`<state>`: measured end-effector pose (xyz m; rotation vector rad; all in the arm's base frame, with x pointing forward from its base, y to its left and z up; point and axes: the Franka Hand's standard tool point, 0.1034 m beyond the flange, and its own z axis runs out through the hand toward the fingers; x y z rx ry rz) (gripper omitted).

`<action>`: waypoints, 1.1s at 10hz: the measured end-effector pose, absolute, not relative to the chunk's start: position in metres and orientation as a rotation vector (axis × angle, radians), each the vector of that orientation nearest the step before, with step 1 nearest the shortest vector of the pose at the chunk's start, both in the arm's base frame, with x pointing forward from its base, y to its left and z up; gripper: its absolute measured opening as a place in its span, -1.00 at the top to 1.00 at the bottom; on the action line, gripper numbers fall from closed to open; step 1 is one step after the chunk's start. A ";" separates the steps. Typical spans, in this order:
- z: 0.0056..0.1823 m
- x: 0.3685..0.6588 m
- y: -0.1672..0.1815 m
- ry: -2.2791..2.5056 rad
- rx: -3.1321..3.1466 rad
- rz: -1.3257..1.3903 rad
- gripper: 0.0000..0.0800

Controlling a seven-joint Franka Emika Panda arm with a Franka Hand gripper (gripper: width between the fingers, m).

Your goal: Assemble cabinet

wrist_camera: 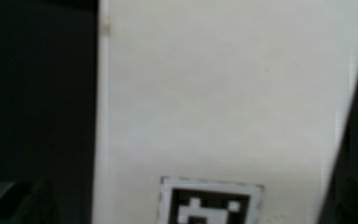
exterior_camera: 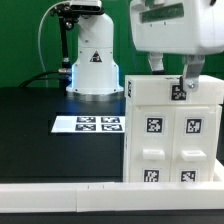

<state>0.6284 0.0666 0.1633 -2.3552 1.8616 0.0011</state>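
Note:
The cabinet is a tall white boxy piece standing upright at the exterior view's right, with several square black-and-white tags on its front. My gripper hangs straight over its top, one finger reaching down past the top edge beside a tag. The jaws stand wide and open, one on each side of the top part. In the wrist view the cabinet's white face fills the picture, with one tag showing. Dark gaps flank the white face on both sides.
The marker board lies flat on the black table, left of the cabinet. The white robot base stands behind it. A long low white rail runs along the front edge.

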 end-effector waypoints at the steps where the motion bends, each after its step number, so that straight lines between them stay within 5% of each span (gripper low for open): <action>1: 0.172 0.628 0.067 1.781 -2.396 -0.020 -1.00; 11: 0.173 0.628 0.078 0.366 -2.983 -0.181 -0.99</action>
